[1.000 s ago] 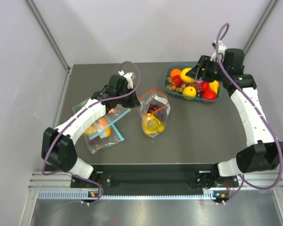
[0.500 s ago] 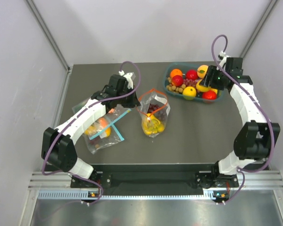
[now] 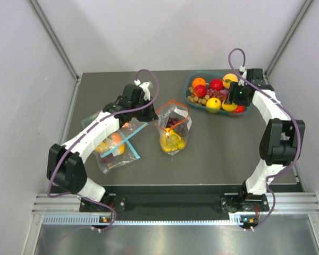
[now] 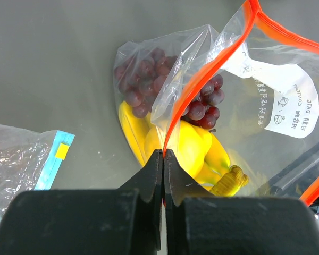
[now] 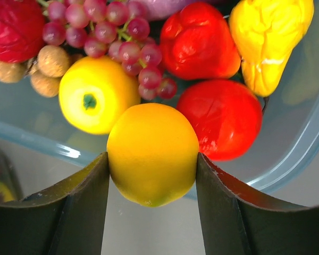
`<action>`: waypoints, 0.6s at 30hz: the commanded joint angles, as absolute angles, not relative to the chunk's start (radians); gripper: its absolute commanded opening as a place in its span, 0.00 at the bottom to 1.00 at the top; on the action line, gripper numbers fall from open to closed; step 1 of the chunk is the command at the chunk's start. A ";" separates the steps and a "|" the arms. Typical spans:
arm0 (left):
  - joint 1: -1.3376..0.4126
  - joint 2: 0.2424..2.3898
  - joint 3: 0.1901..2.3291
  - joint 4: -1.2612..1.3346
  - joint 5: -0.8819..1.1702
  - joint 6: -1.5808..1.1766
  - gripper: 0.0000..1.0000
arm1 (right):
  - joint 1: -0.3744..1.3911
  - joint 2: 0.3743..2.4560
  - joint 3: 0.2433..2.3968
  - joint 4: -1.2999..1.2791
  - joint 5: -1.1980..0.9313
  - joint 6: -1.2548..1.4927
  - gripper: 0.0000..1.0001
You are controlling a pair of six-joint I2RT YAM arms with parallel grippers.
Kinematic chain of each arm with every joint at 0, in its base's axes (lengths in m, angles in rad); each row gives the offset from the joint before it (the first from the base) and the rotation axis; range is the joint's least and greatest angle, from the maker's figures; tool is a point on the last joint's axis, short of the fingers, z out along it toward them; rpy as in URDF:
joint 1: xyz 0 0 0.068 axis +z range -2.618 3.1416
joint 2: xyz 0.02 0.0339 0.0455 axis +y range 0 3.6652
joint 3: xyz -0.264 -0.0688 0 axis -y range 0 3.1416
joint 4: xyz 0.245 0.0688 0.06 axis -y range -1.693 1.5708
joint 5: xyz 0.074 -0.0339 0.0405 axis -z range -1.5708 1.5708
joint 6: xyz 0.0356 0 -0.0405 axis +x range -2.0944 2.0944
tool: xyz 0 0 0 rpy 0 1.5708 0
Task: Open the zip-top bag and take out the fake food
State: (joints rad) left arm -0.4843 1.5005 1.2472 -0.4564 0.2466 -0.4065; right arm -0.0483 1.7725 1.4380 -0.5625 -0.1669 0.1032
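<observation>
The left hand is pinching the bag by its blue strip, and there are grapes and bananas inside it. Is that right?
Not quite. The left hand is pinching the bag by its red-orange strip, not a blue one. The left wrist view shows the strip caught between the closed fingers. The rest is right: grapes and bananas are inside it.

The overhead view spans the table [image 3: 218,154]; close wrist views share its zip-top bag [image 3: 173,125] and bin [image 5: 300,149].
</observation>
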 commanded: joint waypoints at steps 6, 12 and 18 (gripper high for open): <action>-0.480 1.502 1.287 -0.443 0.255 -0.390 0.00 | -0.054 1.835 1.526 -0.499 -0.114 0.067 0.30; -0.480 1.509 1.292 -0.443 0.255 -0.390 0.00 | -0.038 1.842 1.514 -0.503 -0.118 0.064 0.53; -0.482 1.519 1.301 -0.442 0.262 -0.388 0.00 | -0.035 1.786 1.509 -0.502 -0.150 0.071 0.78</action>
